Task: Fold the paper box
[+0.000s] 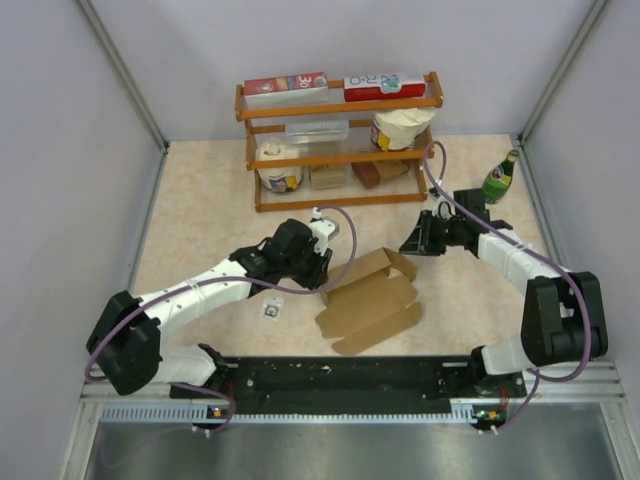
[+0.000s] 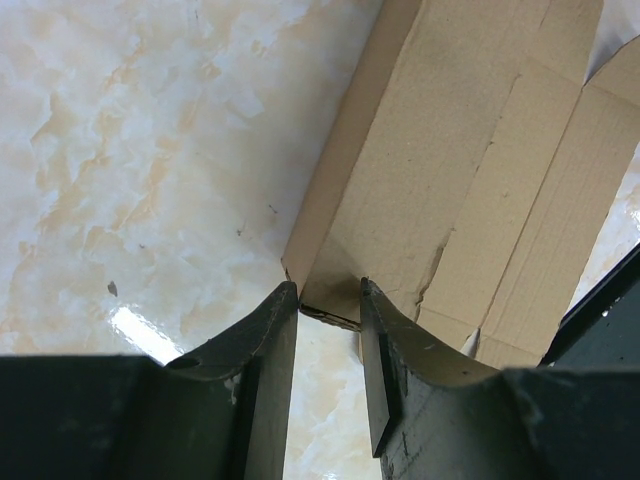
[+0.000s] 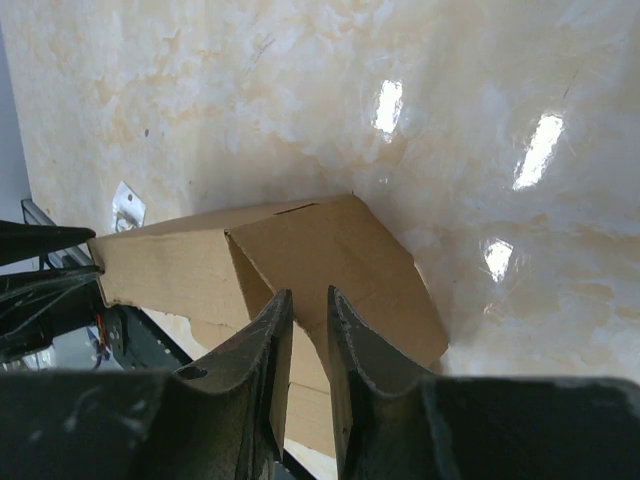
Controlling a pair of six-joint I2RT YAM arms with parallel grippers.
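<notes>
The paper box (image 1: 370,300) is a plain brown creased sheet lying between my arms, with its far edge and right flap standing up. My left gripper (image 1: 322,278) is at the box's left corner. In the left wrist view its tips (image 2: 328,298) sit on either side of the end of a raised wall of the box (image 2: 450,150) and touch it. My right gripper (image 1: 412,243) hovers at the raised right flap. In the right wrist view the jaws (image 3: 308,295) stand narrowly apart in front of the box's flap (image 3: 330,260). I see no cardboard caught between them.
A wooden shelf (image 1: 340,105) with cartons, tubs and bags stands at the back. A green bottle (image 1: 500,178) stands at the far right near the wall. A small white object (image 1: 271,309) lies on the table just left of the box.
</notes>
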